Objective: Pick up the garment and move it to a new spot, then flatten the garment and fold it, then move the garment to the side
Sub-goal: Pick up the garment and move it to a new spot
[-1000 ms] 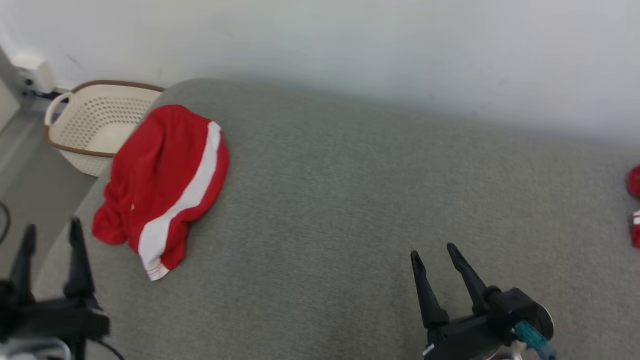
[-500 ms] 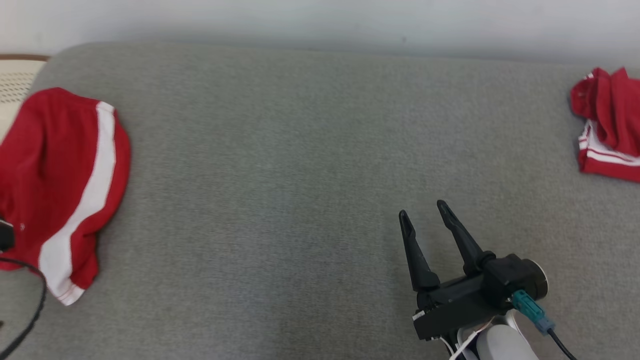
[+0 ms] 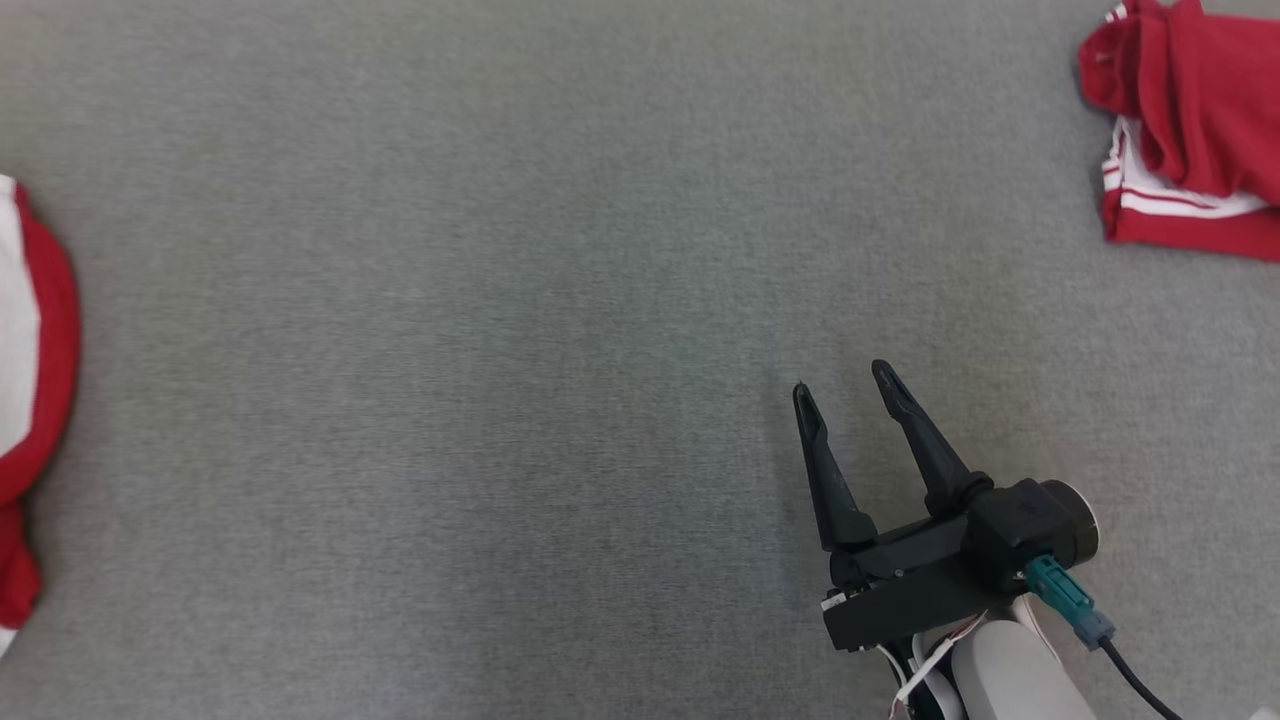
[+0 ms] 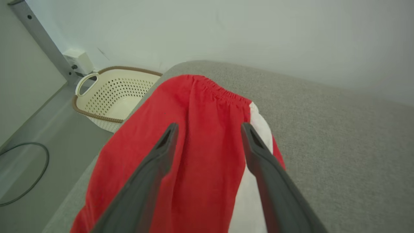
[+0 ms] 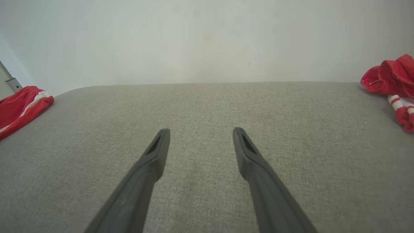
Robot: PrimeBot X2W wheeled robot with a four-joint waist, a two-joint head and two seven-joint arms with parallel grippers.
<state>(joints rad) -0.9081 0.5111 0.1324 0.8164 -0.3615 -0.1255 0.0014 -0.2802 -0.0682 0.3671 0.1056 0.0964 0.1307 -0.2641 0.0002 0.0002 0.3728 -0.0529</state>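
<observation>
You are in a laundry corner of a plain room, home-like but bare. A wide grey upholstered pad (image 3: 500, 300) sits against a blank pale wall (image 4: 258, 32). Beside it, on the grey floor (image 4: 48, 129), stands a cream perforated basket (image 4: 84, 111) with a brown rim. Red shorts (image 4: 200, 129) lie on the pad, another red garment (image 3: 1190, 130) well apart. A metal post (image 4: 42, 42), a white wall box (image 4: 78, 60) and a loose cable (image 4: 48, 160) suggest a test setup.

Grey upholstered surface (image 3: 500, 300) against pale wall (image 5: 207, 38).
</observation>
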